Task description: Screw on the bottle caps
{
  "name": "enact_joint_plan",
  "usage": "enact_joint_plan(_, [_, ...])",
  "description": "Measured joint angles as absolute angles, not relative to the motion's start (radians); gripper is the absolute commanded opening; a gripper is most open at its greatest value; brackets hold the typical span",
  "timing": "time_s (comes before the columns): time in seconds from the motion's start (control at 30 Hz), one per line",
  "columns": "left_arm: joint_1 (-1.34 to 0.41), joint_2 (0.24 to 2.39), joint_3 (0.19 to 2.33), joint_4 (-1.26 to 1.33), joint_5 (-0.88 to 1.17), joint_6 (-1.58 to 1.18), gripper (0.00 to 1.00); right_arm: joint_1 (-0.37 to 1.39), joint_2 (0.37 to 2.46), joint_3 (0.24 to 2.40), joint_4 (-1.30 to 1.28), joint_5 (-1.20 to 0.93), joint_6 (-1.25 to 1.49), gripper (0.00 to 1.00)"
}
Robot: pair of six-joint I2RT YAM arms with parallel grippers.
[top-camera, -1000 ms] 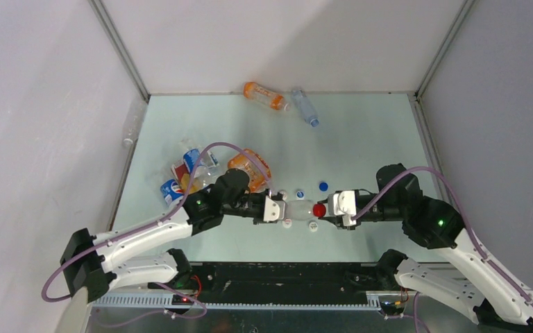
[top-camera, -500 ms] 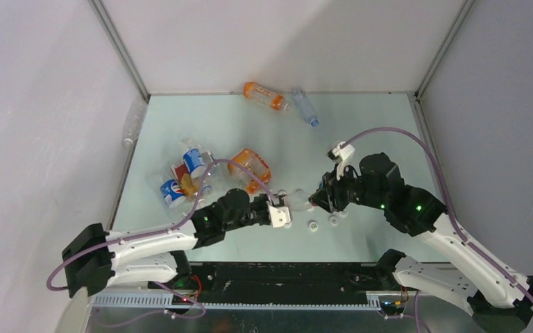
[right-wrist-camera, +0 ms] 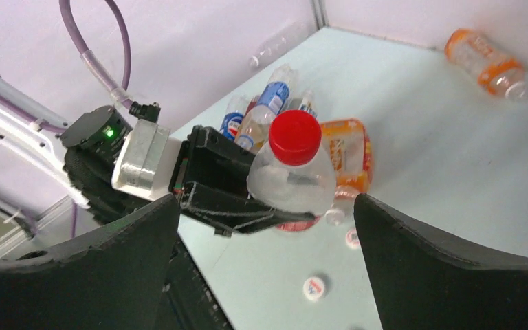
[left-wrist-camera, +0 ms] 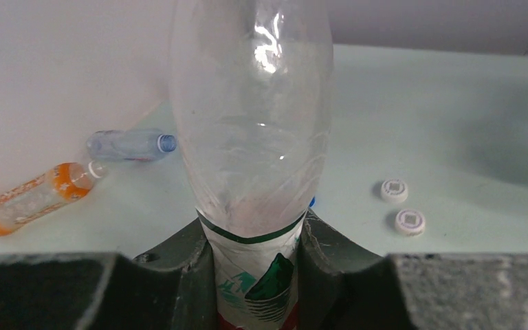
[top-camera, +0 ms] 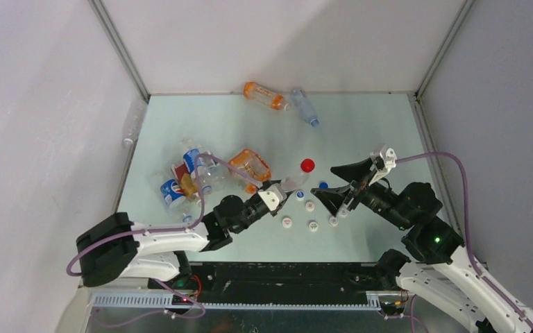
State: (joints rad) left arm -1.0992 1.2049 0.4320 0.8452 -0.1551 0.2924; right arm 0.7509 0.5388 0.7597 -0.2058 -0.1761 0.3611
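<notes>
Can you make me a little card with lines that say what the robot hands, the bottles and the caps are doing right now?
Left gripper: shut on the clear bottle
Red cap: on that bottle's neck
Right gripper: open, holding nothing, apart from the bottle
Loose caps: white and blue, on the table near the grippers
Pile of bottles: lying at the left
Far edge: orange bottle and blue-capped bottle, both lying down
</notes>
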Motion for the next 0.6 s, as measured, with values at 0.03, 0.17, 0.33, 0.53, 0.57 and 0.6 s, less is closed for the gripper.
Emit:
enact_joint_plan(0.03, [-1.099, 1.216, 0.432, 0.871, -0.155, 0.274, 0.18, 0.751, 0.534, 0.742, -0.171, -0.171, 0.345, 0.99])
enact_joint_plan(0.17, [-1.099, 1.251, 0.432, 0.942, -0.149, 0.221, 0.18, 0.751, 0.572, 0.718, -0.06, -0.155, 0.29, 0.92])
enact_joint_plan(0.33, [-1.099, 1.282, 0.435, 1.003, -0.118, 0.179, 0.19, 0.751, 0.655, 0.718, 0.052, -0.129, 0.269, 0.81])
enact_joint_plan(0.53, [-1.099, 1.302, 0.442, 1.034, -0.09, 0.156, 0.19, 0.751, 0.764, 0.716, 0.111, -0.103, 0.289, 0.71])
enact_joint_plan(0.57, [-1.099, 1.303, 0.445, 1.034, -0.089, 0.156, 0.19, 0.751, 0.776, 0.715, 0.115, -0.104, 0.3, 0.68])
enact_joint_plan(0.6, [-1.099, 1.306, 0.446, 1.034, -0.09, 0.155, 0.19, 0.751, 0.786, 0.715, 0.123, -0.106, 0.307, 0.6])
